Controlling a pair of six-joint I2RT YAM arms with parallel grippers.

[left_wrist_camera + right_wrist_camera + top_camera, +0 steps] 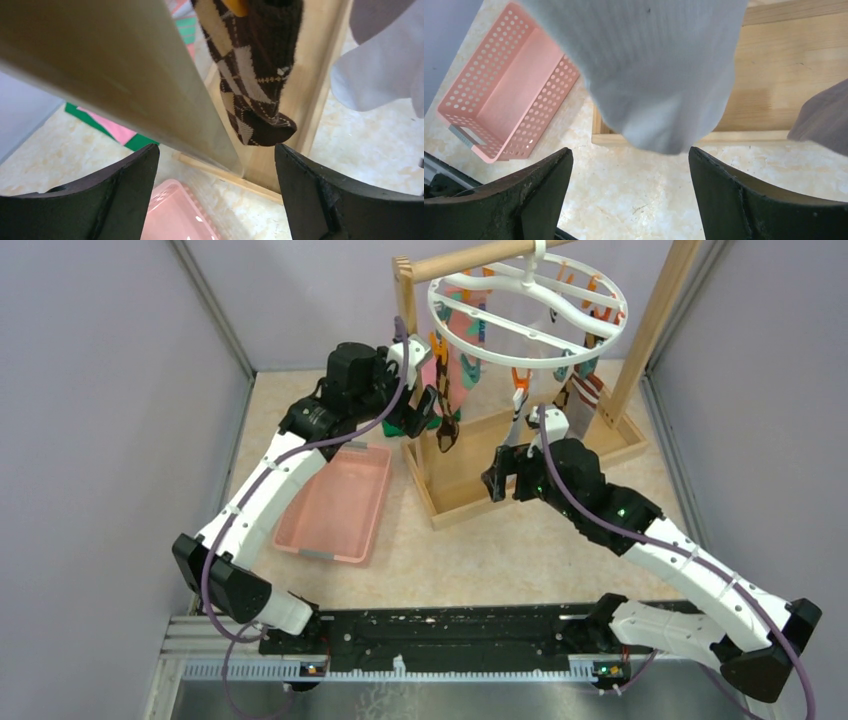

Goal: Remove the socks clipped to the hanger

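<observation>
parted right jaws, pale sock (pixel 659 75) toe just above their gap

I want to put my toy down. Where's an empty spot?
Bare tabletop lies between the pink basket, the wooden rack's base and the right arm. The basket is empty too. Under the hanger it is crowded with socks, left gripper and right gripper.

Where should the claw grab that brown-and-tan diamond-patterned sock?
Probably its toe end, from the left arm's side. The brown-and-tan diamond-patterned fabric sock hangs limp from an orange plastic clip, toe lowest and free, lined up just ahead of the open left claw.
</observation>
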